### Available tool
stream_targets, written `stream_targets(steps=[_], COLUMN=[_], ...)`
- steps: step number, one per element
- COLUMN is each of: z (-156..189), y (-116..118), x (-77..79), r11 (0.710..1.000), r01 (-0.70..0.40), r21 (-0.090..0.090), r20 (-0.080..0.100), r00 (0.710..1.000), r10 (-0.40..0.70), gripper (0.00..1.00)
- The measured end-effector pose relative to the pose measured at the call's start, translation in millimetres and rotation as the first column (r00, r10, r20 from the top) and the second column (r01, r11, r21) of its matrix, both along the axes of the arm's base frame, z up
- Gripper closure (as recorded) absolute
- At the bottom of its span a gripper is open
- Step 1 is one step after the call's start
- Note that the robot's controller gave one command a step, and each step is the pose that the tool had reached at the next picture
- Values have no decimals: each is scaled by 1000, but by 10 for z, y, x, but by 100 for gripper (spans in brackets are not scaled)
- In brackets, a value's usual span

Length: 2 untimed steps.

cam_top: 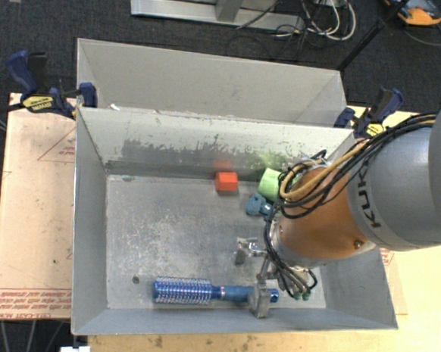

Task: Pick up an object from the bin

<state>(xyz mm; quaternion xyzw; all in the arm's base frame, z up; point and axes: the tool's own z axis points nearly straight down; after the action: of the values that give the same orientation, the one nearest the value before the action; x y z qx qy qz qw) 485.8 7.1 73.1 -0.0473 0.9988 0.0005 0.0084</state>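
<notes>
The arm comes in over the bin's right edge and bends steeply down, its wrist wrapped in an orange cover with dark cables looped across the top. The end effector points at the floor close to the bin's near edge, right of the middle. Whether it is spread or pressed together cannot be told from this angle. A blue brush lies flat along the near edge, bristle head toward the left and handle toward the right. The end effector sits right at the handle's right end, overlapping it in the view; a grip on it cannot be made out. Well apart, by the far wall, lies an orange cube. Right of it are a green thing and a small blue piece, both next to the cover.
</notes>
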Motion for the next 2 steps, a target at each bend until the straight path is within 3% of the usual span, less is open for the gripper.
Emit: stream_targets(steps=[1,2], z=[-15,1233], y=[-16,269], x=[-28,326], r11=[1000,1000], r01=[2,31], r21=[0,1], r20=[-9,-6], r00=[1000,999], r10=[-2,-31], gripper=[100,100])
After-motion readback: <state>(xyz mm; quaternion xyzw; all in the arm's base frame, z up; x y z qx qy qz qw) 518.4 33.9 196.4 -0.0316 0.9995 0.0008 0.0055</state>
